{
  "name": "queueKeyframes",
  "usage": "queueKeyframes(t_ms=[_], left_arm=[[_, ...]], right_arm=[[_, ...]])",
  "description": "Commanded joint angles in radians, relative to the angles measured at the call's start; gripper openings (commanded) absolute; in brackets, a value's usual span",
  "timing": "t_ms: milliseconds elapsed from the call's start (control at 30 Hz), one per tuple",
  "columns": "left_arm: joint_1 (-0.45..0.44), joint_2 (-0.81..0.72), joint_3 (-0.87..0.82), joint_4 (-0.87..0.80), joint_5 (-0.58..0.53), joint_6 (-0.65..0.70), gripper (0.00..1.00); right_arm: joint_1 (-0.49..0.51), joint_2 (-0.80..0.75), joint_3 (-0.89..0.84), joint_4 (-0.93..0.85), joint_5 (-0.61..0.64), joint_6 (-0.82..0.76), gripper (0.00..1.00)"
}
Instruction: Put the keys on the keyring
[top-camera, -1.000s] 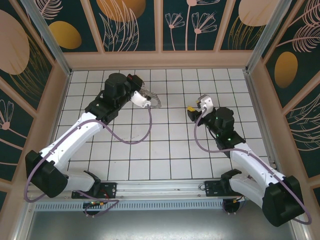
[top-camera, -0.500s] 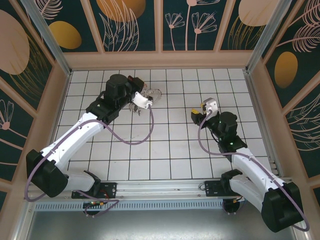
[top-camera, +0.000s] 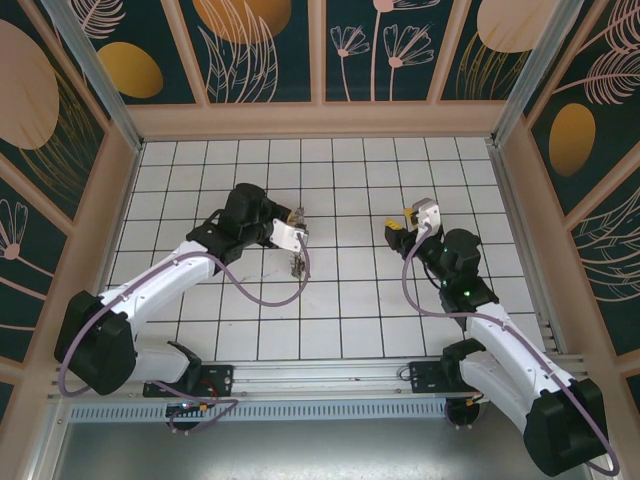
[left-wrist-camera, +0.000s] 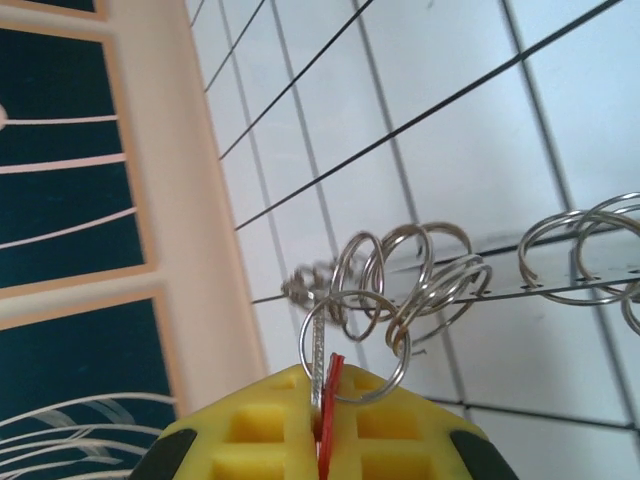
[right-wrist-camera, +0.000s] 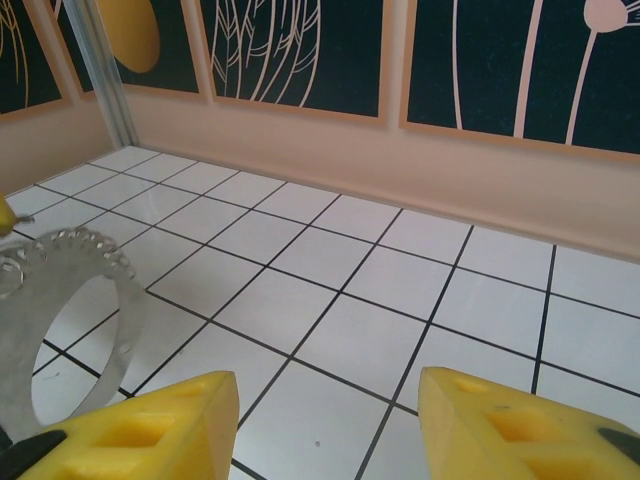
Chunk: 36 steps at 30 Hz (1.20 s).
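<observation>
My left gripper (left-wrist-camera: 322, 432) is clenched on the small silvery key with a bright red plastic tag (left-wrist-camera: 331, 380). Small split rings (left-wrist-camera: 400, 285) link that key to the large thin silvery metal hoop keyring (top-camera: 298, 262), which hangs under the claw. Since half a second ago this arm has pulled back from the far tiles toward the middle of the white tiled floor (top-camera: 350, 300), taking the hoop with it. My right gripper (right-wrist-camera: 325, 420) is released, fingers wide apart. It has barely shifted and sits apart from the hoop.

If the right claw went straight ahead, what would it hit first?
Probably the beige wall; nothing lies ahead of the right claw before that, though depth is unclear.
</observation>
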<state>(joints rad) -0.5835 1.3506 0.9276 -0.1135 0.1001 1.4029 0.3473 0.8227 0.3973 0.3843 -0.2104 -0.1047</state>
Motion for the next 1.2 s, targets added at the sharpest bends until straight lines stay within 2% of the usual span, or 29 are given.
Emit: queueKeyframes(t_ms=[0, 67, 400, 500, 667, 833, 1000, 1100, 1167], left_arm=[[-0.017, 0.02, -0.046, 0.054, 0.112, -0.154, 0.0], [-0.033, 0.033, -0.08, 0.08, 0.14, -0.184, 0.0], [-0.043, 0.128, -0.164, 0.135, 0.109, -0.342, 0.0], [-0.042, 0.148, -0.172, 0.139, 0.135, -0.397, 0.06], [-0.051, 0.185, -0.165, 0.145, 0.172, -0.464, 0.1], [-0.082, 0.262, -0.108, 0.12, 0.219, -0.57, 0.12], [-0.127, 0.39, 0.076, 0.027, 0.235, -0.852, 0.12], [-0.144, 0.45, 0.173, -0.057, 0.193, -0.958, 0.13], [-0.147, 0.477, 0.224, -0.107, 0.219, -0.99, 0.18]], right_arm=[[-0.008, -0.011, -0.005, -0.011, -0.018, 0.023, 0.51], [-0.008, -0.011, -0.005, -0.01, -0.017, 0.027, 0.51], [-0.008, -0.028, -0.003, -0.07, 0.001, 0.005, 0.51], [-0.01, -0.039, -0.019, -0.056, 0.028, 0.016, 0.51], [-0.025, -0.041, -0.061, 0.009, 0.054, 0.061, 0.51], [-0.035, -0.029, -0.086, 0.05, 0.061, 0.09, 0.51], [-0.053, -0.016, -0.101, 0.069, 0.07, 0.11, 0.51], [-0.065, -0.01, -0.108, 0.085, 0.074, 0.123, 0.51], [-0.075, -0.006, -0.116, 0.102, 0.077, 0.132, 0.51]])
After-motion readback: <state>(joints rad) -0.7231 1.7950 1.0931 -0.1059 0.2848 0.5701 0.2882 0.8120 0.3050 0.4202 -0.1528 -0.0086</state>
